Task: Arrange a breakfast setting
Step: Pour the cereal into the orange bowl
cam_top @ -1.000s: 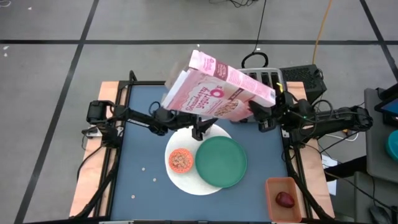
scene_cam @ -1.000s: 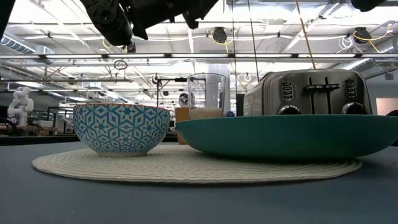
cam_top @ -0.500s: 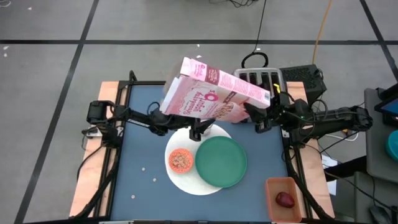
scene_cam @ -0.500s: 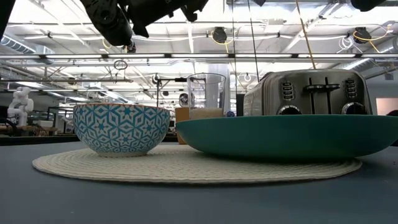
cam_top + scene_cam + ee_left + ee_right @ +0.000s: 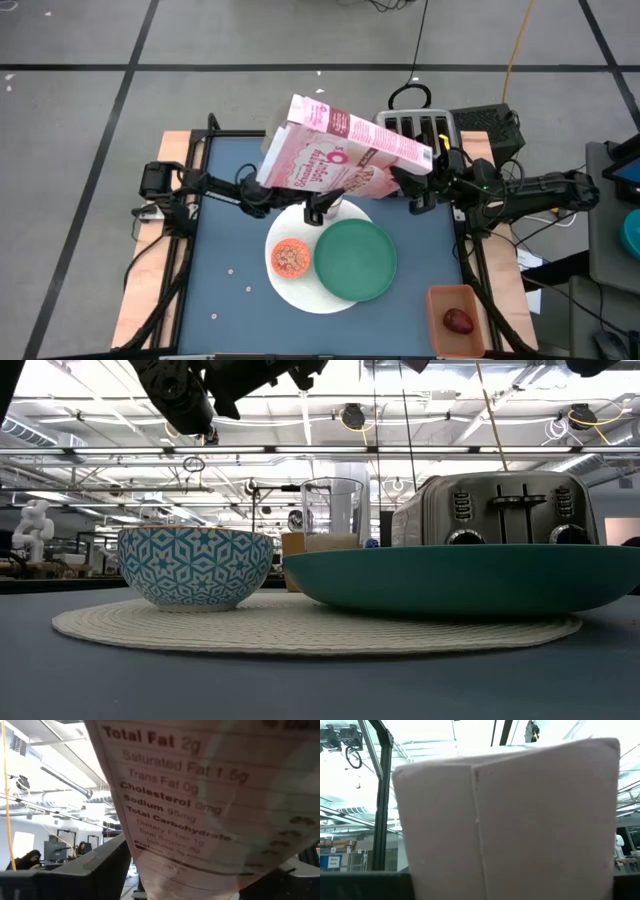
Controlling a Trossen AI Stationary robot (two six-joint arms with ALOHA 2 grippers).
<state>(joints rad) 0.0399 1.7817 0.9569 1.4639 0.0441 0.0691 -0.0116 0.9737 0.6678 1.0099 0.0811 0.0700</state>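
The pink cereal box [image 5: 345, 155] hangs tilted high over the table's far middle, between my two arms. My left gripper [image 5: 325, 203] comes from the left under the box and my right gripper [image 5: 405, 182] from the right; both are shut on it. Below, a flat white round placemat [image 5: 300, 290] carries the green plate [image 5: 356, 260] and a small patterned bowl [image 5: 291, 258] holding cereal. A glass [image 5: 331, 512] with a little milk stands behind them. The dark-red fruit [image 5: 459, 320] lies in the tan bin. My left gripper has the box's narrow nutrition side panel [image 5: 165, 835] between its fingers [image 5: 105, 870], which stand on the two broad faces beside it. It comes from the table's left, slanting upward. The box is clear of everything and leans over the gripper. My right gripper holds the box at its pale bottom end [image 5: 520, 820], a finger [image 5: 365, 887] on either side, across the short way of that end. It comes from the table's right, slanting upward. The box is lifted clear and tilted.
The silver toaster [image 5: 420, 125] stands at the far right, just behind the box and my right gripper. The tan bin [image 5: 440, 300] sits off the near right corner. A few loose cereal pieces [image 5: 231, 271] lie on the blue table, near left.
The box has tipped a little in both holds, its upper left end shifting toward the table's left edge. Both grippers have tipped with it while staying where they were. Neither has opened or shut.
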